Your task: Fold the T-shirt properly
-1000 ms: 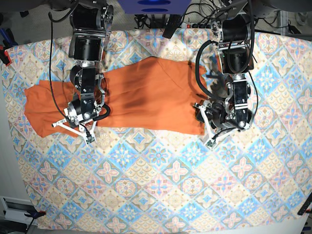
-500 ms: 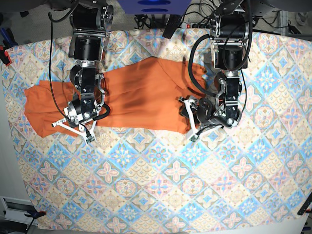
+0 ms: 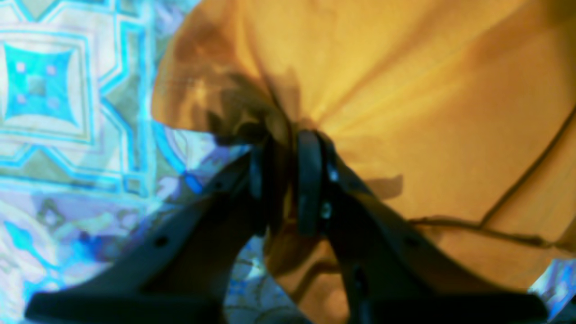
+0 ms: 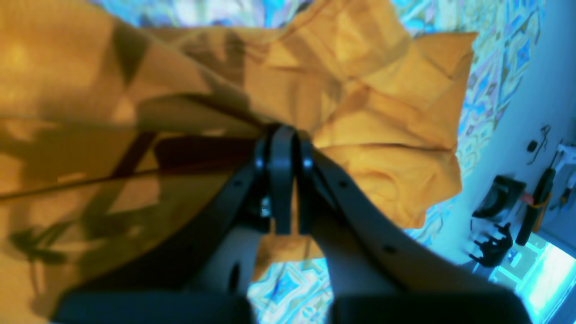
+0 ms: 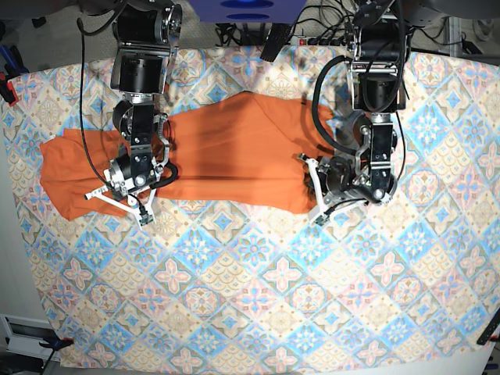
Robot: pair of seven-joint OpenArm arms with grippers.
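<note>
Two grips: my left jaws [image 3: 288, 180] are clenched on a gathered corner of the T-shirt [image 5: 234, 152]; my right jaws [image 4: 282, 180] pinch its other end.
Shirt place: spread lengthwise across the upper part of the patterned cloth [image 5: 258, 297] on the desk.
Doing it well: I would lift both ends level and together, keeping the fabric taut.
Hard to see: both wrist views are blurred; how many layers each pinch holds I cannot tell.
</note>
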